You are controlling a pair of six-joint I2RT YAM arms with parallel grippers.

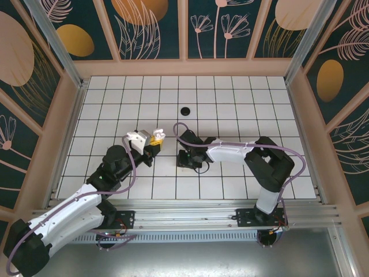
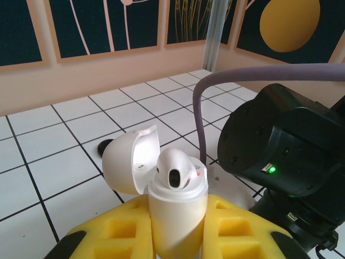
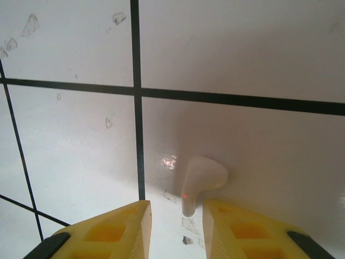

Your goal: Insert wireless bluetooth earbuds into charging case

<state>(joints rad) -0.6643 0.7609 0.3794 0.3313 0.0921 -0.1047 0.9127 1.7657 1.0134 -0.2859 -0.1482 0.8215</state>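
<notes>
You are holding the white charging case (image 2: 178, 213) upright with your left gripper (image 2: 178, 229), its yellow jaws pinching the case body, and the lid (image 2: 129, 162) is hanging open toward 9 o'clock in the left wrist view. One seated white earbud (image 2: 175, 168) is already sitting in the mouth of the case, its dark window facing the camera. Your right gripper (image 3: 177, 216) is pointing down at the table (image 3: 242, 54) with its jaws spread. The loose white earbud (image 3: 204, 177) is lying flat on the tile at 12 o'clock from the tips, its stem just reaching into the gap and its bulb leaning toward 1 o'clock. From above, the right gripper is sitting at 4 o'clock of the left one, near but apart, and a small dark round thing (image 1: 185, 109) is resting well off at 12 o'clock; what it is cannot be told. You are likely dealing with a very light, hard, glossy bud, so it is apt to skate on the smooth tile or squirt out of a pinch taken on the rounded bulb. Taking it across the narrow stem, low and square, is looking like the safer hold. A gentle squeeze should be enough. The stem tip would then be hanging free to go down into the empty well beside the seated one.
</notes>
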